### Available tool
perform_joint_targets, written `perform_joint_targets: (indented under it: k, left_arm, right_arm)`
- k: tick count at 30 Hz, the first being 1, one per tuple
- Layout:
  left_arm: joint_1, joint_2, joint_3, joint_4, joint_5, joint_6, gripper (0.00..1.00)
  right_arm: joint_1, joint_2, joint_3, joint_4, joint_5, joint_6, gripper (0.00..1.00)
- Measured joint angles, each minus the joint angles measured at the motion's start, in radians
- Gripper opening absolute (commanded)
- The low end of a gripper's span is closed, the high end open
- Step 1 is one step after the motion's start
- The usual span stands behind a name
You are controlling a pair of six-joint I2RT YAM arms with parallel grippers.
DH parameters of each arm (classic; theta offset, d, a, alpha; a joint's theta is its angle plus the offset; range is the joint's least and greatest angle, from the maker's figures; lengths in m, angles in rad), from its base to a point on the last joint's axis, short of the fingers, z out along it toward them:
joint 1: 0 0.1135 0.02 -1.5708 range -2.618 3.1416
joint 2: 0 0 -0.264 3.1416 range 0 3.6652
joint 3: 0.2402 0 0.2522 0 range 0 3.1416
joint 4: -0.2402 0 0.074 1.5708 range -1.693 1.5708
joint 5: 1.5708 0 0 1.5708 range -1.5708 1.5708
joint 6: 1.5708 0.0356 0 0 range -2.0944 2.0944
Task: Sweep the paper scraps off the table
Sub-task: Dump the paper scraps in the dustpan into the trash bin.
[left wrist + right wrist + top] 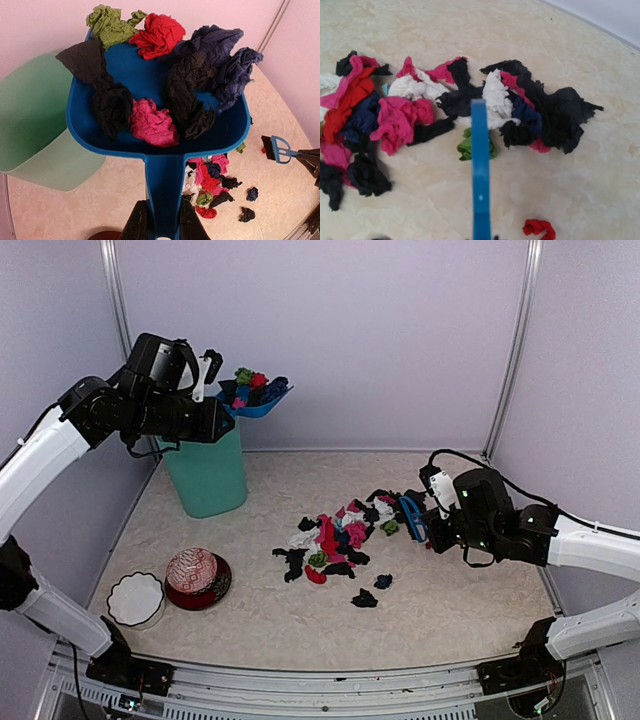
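Clamping dustpan (235,137) — left tool (164,222); right tool (430,523) pinches brush (411,517) (beside paper scraps (335,540))

Crumpled matt paper scraps (400,120); glossy plastic dustpan (150,135); smooth marbled table (570,190).

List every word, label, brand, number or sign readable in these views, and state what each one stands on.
No readable text in any view.
The blue dustpan, the green bin, the hand brush, the white bowl and the paper scraps carry no lettering that shows.
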Motion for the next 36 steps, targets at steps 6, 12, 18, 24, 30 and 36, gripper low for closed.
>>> perform_joint_targets:
  k: [6,12,18,24,30,36]
  left_arm:
    - [0.07,0.016,0.089,-0.014,0.023,0.017,0.0]
    - [0.163,0.02,0.095,-0.015,0.072,0.019,0.0]
    - [0.273,0.02,0.056,0.02,0.16,0.013,0.0]
    - [0.397,0.018,-0.081,0.098,0.308,-0.035,0.0]
    - [0.53,0.005,-0.201,0.197,0.507,-0.111,0.0]
    - [0.638,-0.002,-0.298,0.321,0.703,-0.216,0.0]
  right_arm:
    - [0.0,0.0,0.0,0.01,-0.007,0.0,0.0]
    - [0.0,-0.001,0.0,0.013,-0.013,0.0,0.0]
    - [0.0,-0.016,-0.009,0.019,-0.019,0.005,0.0]
    - [0.0,-0.028,-0.021,0.021,-0.031,0.014,0.0]
    - [0.0,-0.03,-0.021,0.021,-0.038,0.022,0.0]
    - [0.0,-0.03,-0.021,0.021,-0.041,0.026,0.0]
